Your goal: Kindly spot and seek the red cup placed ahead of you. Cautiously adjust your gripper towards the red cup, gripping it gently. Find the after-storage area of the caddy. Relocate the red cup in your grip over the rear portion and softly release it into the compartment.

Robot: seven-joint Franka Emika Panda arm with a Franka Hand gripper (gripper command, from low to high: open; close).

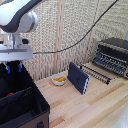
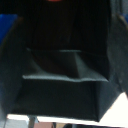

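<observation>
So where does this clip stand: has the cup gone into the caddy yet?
Pickup and carry look done: the gripper hangs above the caddy with nothing between its fingers, and something red, apparently the red cup, is down inside. The wrist view looks down into a mostly empty compartment. Releasing the cup is done too.

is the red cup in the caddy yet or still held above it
In the caddy. A sliver of the red cup shows inside the caddy, below the empty gripper; the rest of the compartment looks empty in the wrist view.
</observation>
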